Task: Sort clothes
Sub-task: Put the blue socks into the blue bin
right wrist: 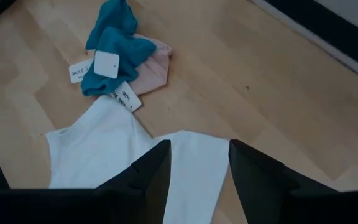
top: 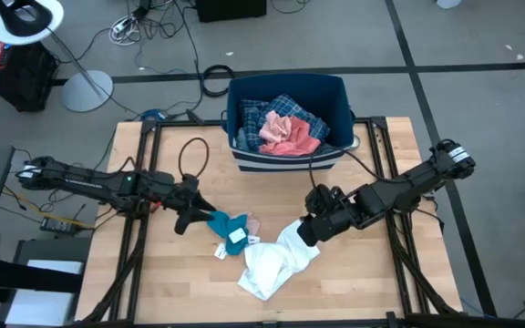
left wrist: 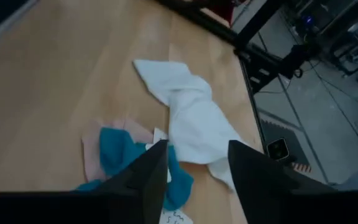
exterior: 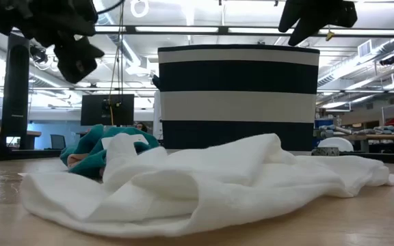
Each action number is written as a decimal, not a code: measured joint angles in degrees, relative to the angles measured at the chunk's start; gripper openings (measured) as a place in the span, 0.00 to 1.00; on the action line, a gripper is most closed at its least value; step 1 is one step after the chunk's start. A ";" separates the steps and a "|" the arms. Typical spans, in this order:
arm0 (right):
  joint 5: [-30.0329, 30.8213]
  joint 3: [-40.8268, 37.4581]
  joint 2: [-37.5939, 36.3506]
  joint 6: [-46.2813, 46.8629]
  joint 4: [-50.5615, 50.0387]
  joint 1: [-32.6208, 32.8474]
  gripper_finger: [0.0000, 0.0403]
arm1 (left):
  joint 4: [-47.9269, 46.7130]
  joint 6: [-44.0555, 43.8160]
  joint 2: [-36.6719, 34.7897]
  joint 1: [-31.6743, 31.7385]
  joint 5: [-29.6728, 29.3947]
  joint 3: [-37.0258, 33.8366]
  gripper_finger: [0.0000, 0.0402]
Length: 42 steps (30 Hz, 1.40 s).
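Left end effector (top: 192, 208) open, empty; bin (top: 335, 87) holds plaid shirt (top: 292, 106) and salmon garment (top: 287, 137).

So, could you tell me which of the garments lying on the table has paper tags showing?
The small teal garment, lying on the pale pink one beside the white garment; white tags sit on and beside it, while the white one shows none.

The table (top: 153, 282) is seen from overhead and from tabletop level; the white garment (right wrist: 104, 155), below the right pincer, is shared by all views.
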 joint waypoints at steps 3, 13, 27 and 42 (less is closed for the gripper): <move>0.92 0.00 0.00 0.01 -0.02 0.02 0.41 | -0.26 -1.02 1.88 -0.11 0.98 0.00 0.46; 1.22 0.00 0.00 2.45 -1.27 0.77 0.41 | -11.59 0.79 5.10 -0.85 -1.40 0.00 0.40; 1.20 -6.14 -0.02 14.70 -3.09 7.65 0.41 | -11.67 1.64 16.28 -0.81 -10.68 -0.02 0.40; 1.20 -7.08 -0.02 15.51 -4.53 10.89 0.41 | -2.82 -4.73 28.84 -0.81 -12.90 -0.02 0.33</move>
